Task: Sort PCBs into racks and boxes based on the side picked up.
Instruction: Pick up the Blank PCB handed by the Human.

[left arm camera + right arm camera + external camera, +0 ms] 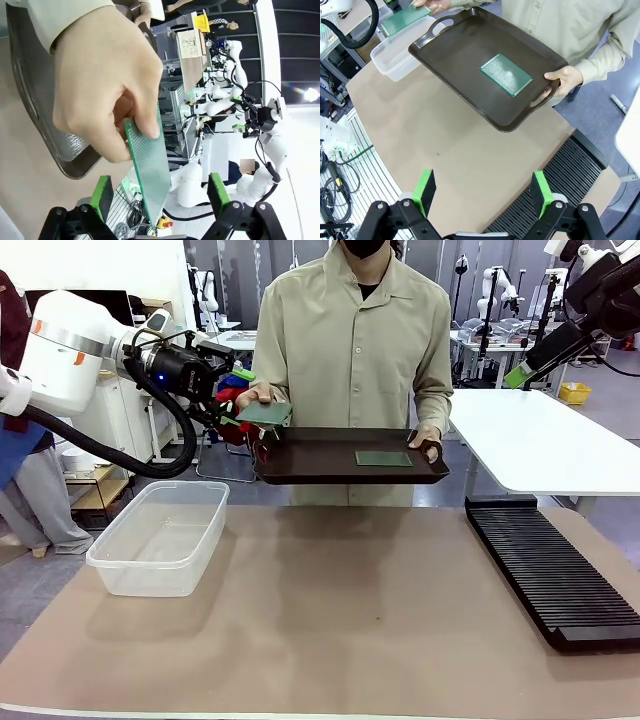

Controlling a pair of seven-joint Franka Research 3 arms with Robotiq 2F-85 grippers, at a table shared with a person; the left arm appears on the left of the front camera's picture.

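held pcb (pixel 150 170): a thin green board at the far left, above the table's far edge and just left of the tray. it is pinched at one end by the person's hand (pixel 100 85), and its free end pokes toward the robot's left arm. the left wrist view shows its finely gridded face.
second pcb (pixel 506 75): lies flat near the middle of the dark brown tray (pixel 460 55), well apart from the first.
tray: held up over the far edge of the table (pixel 340 620), the person's other hand (pixel 562 80) gripping its right handle.
left gripper (pixel 161 192): its green pads stand apart, one on each side of the held board's free end, with a gap showing on both sides and no contact that i can see.
right gripper (pixel 485 192): raised high at the far right, pads apart, nothing between them.
clear tub (pixel 150 575): near left on the table, nothing in it.
slotted rack (pixel 555 580): along the right side, no board in its slots.
step: the handover of the first board, grasp not yet made.
next move: it likely calls for bringing the pads together squarely on the board's flat faces, then waiting for the person's fingers to let go. tub or rack depends on the side taken, which i cannot settle here.
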